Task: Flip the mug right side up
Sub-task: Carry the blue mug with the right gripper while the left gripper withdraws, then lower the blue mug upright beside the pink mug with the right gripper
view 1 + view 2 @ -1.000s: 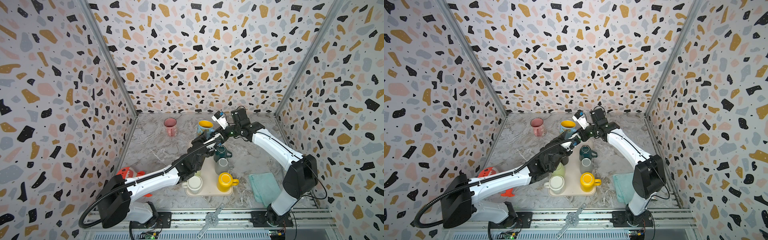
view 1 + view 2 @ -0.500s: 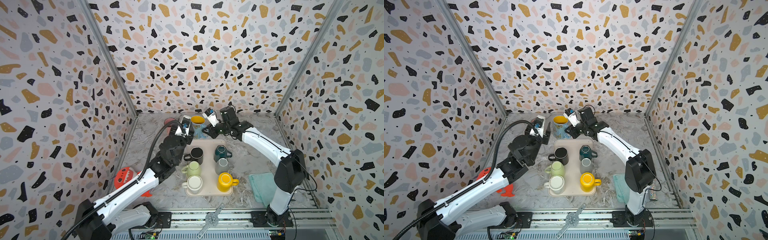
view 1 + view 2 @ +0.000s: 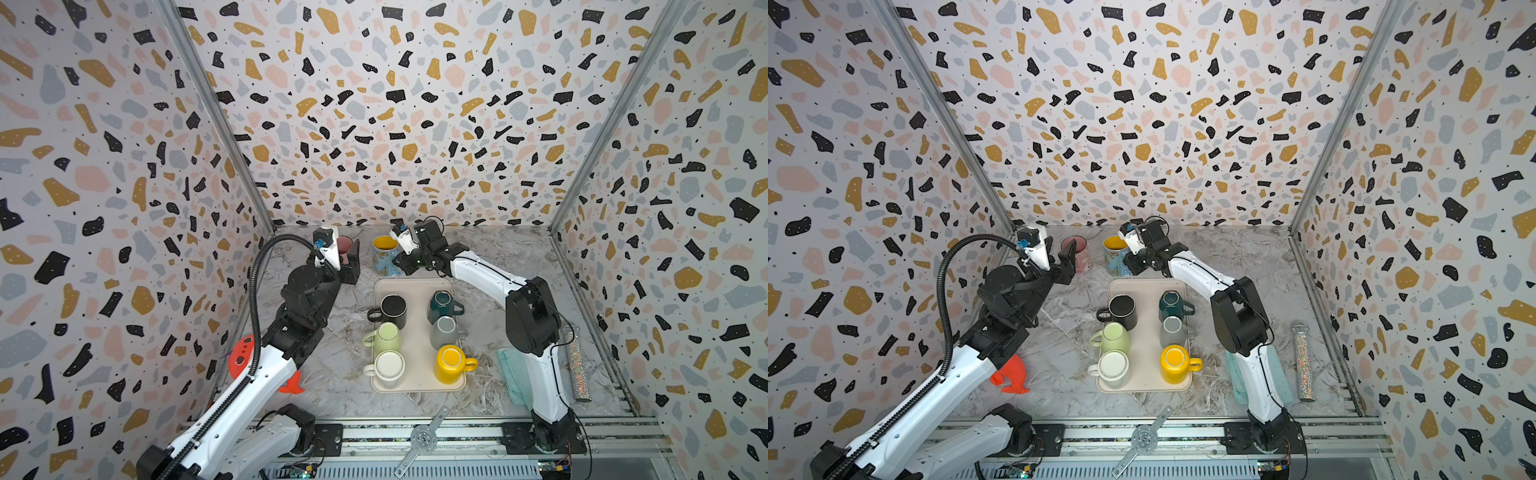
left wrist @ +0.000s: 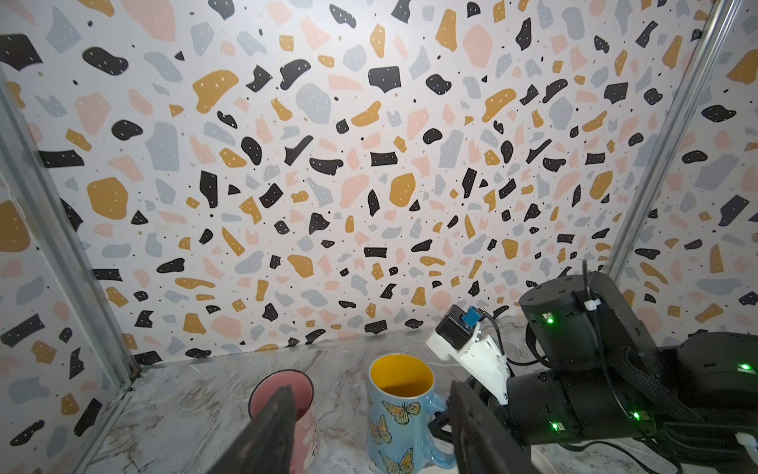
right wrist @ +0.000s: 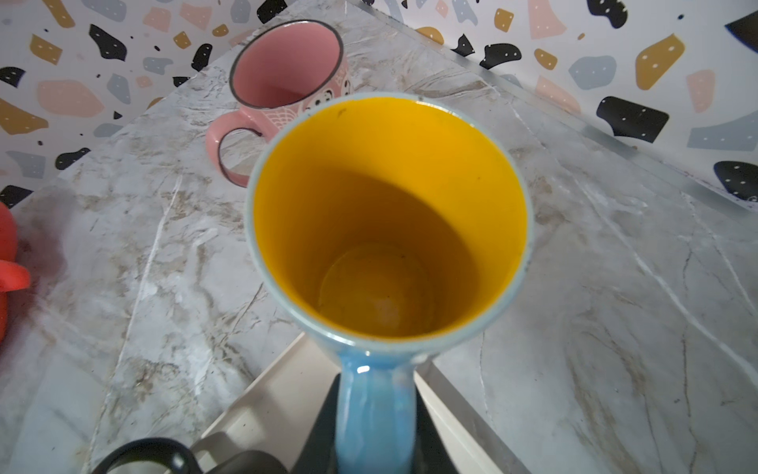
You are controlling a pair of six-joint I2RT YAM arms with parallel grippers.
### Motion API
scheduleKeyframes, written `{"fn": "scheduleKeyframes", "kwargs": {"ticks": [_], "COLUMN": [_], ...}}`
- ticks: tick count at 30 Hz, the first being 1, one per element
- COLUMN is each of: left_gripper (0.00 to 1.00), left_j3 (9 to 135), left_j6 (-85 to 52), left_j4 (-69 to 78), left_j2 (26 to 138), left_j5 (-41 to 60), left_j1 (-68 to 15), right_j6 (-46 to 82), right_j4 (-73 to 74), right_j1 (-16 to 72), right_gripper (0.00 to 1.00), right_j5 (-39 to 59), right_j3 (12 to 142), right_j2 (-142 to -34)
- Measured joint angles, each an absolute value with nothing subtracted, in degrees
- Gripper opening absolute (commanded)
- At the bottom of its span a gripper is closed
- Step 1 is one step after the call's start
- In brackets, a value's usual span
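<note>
The mug [image 3: 384, 255] [image 3: 1116, 255] is blue with butterflies and a yellow inside. It is held mouth up in the air over the back of the table, just behind the tray [image 3: 415, 286]. My right gripper [image 3: 401, 266] [image 3: 1133, 266] is shut on its blue handle [image 5: 375, 410], and the right wrist view looks straight down into the mug [image 5: 389, 213]. My left gripper [image 3: 349, 259] [image 3: 1059, 262] is open at the back left and holds nothing. In the left wrist view the mug [image 4: 400, 410] shows between its two dark fingers [image 4: 270, 431], well beyond them.
A pink mug [image 3: 345, 247] [image 5: 287, 61] stands upright right by the left gripper. The beige tray [image 3: 1146, 286] holds several mugs in two rows. A red object [image 3: 241, 359] lies at the left, with a teal cloth [image 3: 513, 374] and a glitter tube [image 3: 575, 365] at the right.
My left arm has drawn back from the mug over the tray to the back left, and its jaws have widened. The right gripper has carried the mug back, left and lower.
</note>
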State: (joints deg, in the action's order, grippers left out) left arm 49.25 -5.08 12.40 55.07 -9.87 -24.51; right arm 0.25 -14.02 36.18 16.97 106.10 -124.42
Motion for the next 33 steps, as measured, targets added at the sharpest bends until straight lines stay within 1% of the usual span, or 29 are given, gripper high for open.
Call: {"fn": "scheduleKeyframes", "kwargs": {"ticks": [7,14,21,32,33], "left_gripper": [0.6,0.6,0.6,0.6,0.6], "left_j3": [48.51,46.98,46.94,46.76,46.74], "left_j6": [-8.75,-10.9,-11.49,-11.68,-11.68], "left_j4": [11.57,11.77,12.19,12.27,12.29], "left_j2": [56.97,57.47,57.45,56.86,56.8], "left_j5": [-1.87,2.52,4.6,5.54,5.54], "left_j1": [-20.1,-17.91,-16.78,-16.51,-16.49], "right_j6": [1.13,1.78,2.61,2.92,2.87], "right_j4": [-11.99,-9.5,-9.8,-9.74,-9.76], "right_j1": [36.53,36.88,37.06,37.58,37.65], "right_gripper": [0.0,0.0,0.0,0.0,0.01], "right_j5": [16.43,15.68,15.62,15.11,15.03], "right_j3": [110.78,114.08,120.36,120.51,120.51], "right_j2": [-128.01,-132.33,-139.33,-140.33,-140.33]}}
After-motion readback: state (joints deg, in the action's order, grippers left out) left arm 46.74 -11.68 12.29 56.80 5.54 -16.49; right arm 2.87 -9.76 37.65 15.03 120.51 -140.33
